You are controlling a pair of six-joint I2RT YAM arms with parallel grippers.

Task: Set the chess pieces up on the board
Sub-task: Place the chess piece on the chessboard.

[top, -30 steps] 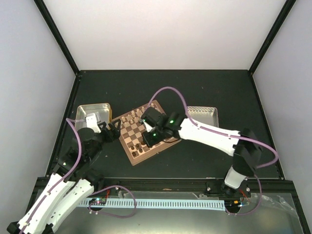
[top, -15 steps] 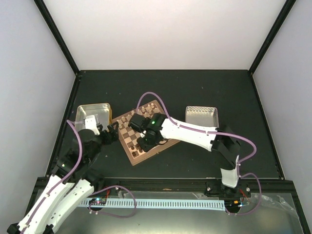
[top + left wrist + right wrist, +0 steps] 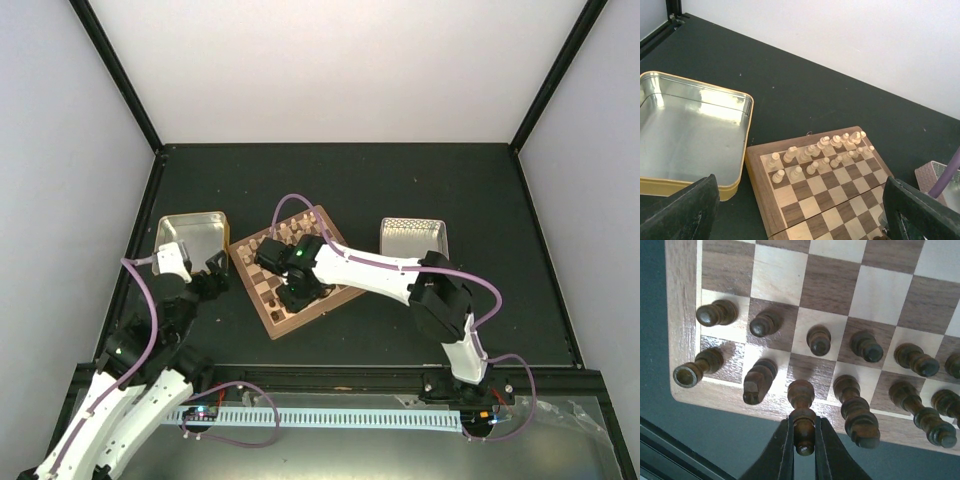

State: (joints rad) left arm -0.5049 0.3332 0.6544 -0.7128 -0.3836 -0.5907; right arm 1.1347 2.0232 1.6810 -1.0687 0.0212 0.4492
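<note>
Walnut-and-cream board (image 3: 258, 282) lies askew mid-table beside a gold tin (image 3: 747, 105). Cream pieces (image 3: 815, 157) stand in two rows at its far edge, dark pieces (image 3: 865, 345) along the near edge. Right gripper (image 3: 804, 429) is pinched on one dark piece (image 3: 801, 395) in the edge row; left gripper (image 3: 800, 200) is spread wide, empty.

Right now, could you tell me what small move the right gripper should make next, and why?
Probably ease the right gripper open and lift straight up: the dark piece it pinches appears upright on a back-row square of the board, neighbours close beside.
</note>
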